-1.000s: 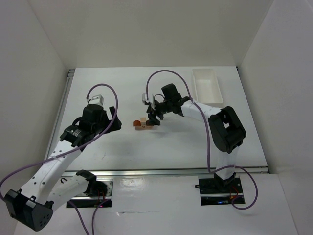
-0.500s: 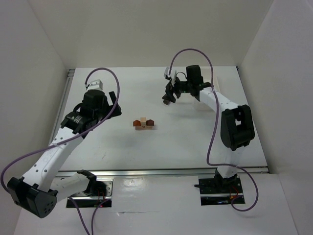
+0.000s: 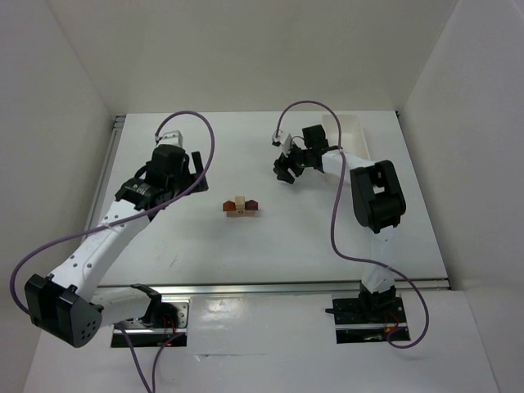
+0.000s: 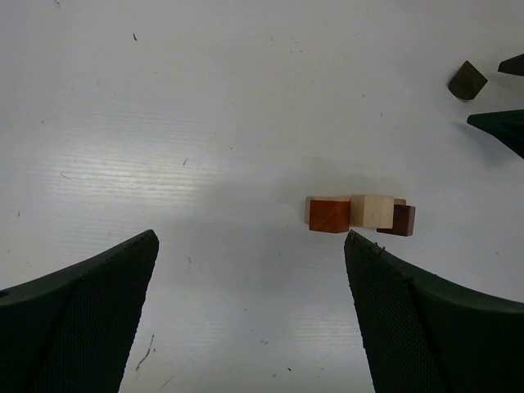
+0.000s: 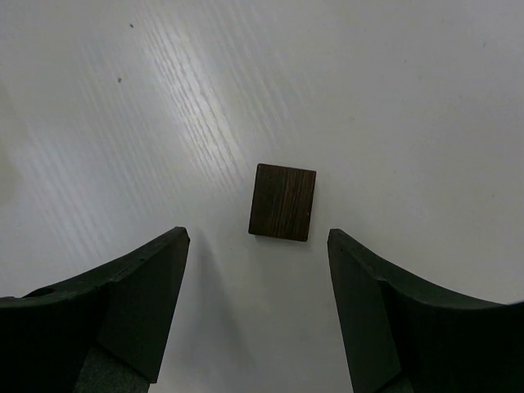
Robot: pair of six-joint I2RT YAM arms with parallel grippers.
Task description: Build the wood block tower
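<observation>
White tabletop (image 3: 286, 246) runs bare across most of the top view, closed in by white walls on the left, back and right, with a metal rail (image 3: 270, 287) along the near edge. The wood block tower (image 3: 241, 206) sits near the middle of that surface as a low cluster, with open table on every side of it. From the left wrist, an orange-tan block (image 4: 330, 216), a pale block (image 4: 372, 211) and a dark brown block (image 4: 401, 220) stand touching in a short row; another pale piece behind them is too hidden to make out.

Beyond and to the left of the cluster, the left gripper (image 4: 251, 237) hangs with its jaws spread wide and nothing between them. Its fingers (image 4: 82, 319) frame bare table, and the row of blocks lies just off the inner edge of the right-hand finger without touching it.

Farther back and to the right, well apart from the cluster, the right gripper (image 3: 286, 169) hovers over a loose dark block (image 5: 282, 201). That block lies flat on the table between the fingers (image 5: 123, 303), with a strip of white showing on each side. The jaws stand apart and grip nothing.

A white tray (image 3: 357, 139) lies along the far right corner, behind the right arm, close to the back wall.
</observation>
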